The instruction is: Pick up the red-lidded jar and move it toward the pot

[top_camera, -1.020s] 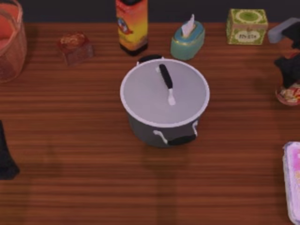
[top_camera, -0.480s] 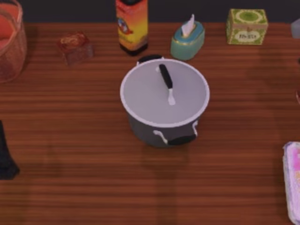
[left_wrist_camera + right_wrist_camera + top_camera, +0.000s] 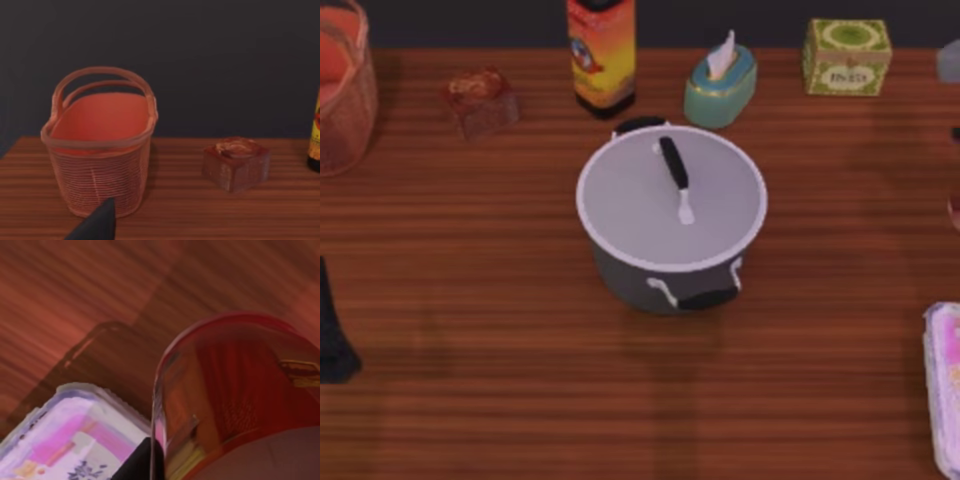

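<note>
The pot [image 3: 670, 215], dark grey with a pale white-rimmed lid and a black-and-white bar handle, stands mid-table. The red-lidded jar [image 3: 240, 390] fills the right wrist view from very close, its glass wall pressed against one black finger [image 3: 142, 462]. My right gripper [image 3: 200, 462] is shut on it, above the table's right side. In the top view only a reddish sliver of the jar [image 3: 955, 208] shows at the right edge, far right of the pot. My left gripper [image 3: 332, 340] is parked at the left edge, open, one fingertip [image 3: 97, 222] showing.
An orange mesh basket [image 3: 340, 90] stands at the back left, with a brownish cube container [image 3: 480, 100] beside it. Behind the pot are a tall orange-labelled bottle [image 3: 602, 55], a teal tissue box [image 3: 720, 85] and a green box [image 3: 847, 57]. A pink-white packet [image 3: 945, 385] lies front right.
The right arm and the jar, in view at the right edge a second ago, have slid almost wholly out of the top view. Pot and left arm are still.
</note>
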